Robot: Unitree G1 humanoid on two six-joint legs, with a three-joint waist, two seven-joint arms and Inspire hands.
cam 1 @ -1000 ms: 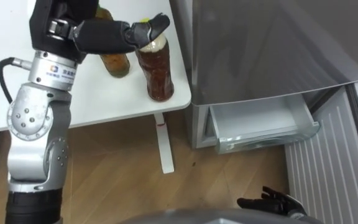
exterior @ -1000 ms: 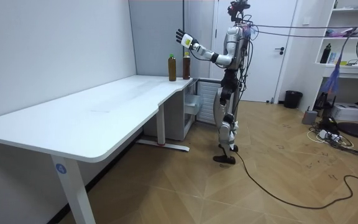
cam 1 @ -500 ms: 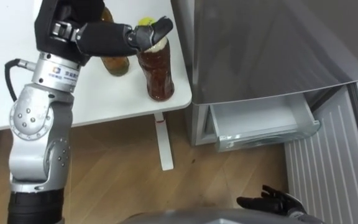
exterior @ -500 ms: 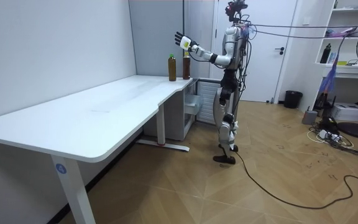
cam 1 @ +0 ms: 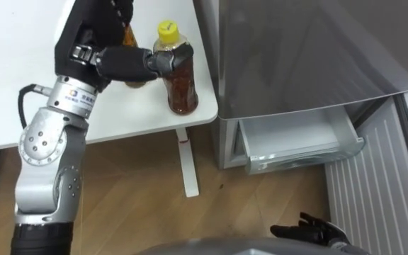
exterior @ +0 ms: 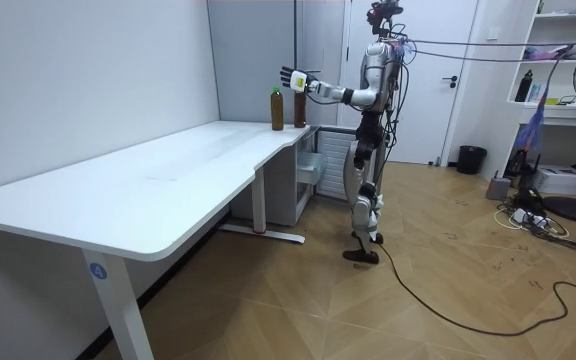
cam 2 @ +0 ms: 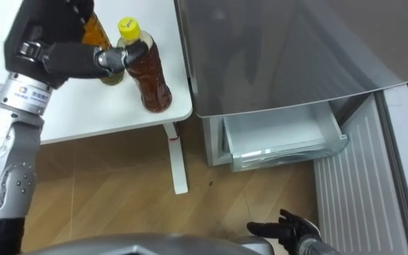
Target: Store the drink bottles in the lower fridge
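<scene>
Bottles stand at the corner of the white table (cam 1: 20,85). One bottle (cam 2: 96,32) is mostly hidden behind the left hand (cam 1: 101,21), which is open and not touching the yellow-capped bottle (cam 1: 178,81). Beside them, the fridge (cam 1: 296,49) has its drawer (cam 1: 296,138) open. The right hand (cam 1: 310,230) hangs low, fingers relaxed.

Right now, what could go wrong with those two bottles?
The yellow-capped bottle stands close to the corner of the table, and the left hand is above it with its fingers open. A nudge might tip it onto the floor. The second bottle sits right behind that hand, so it could get knocked too.
</scene>
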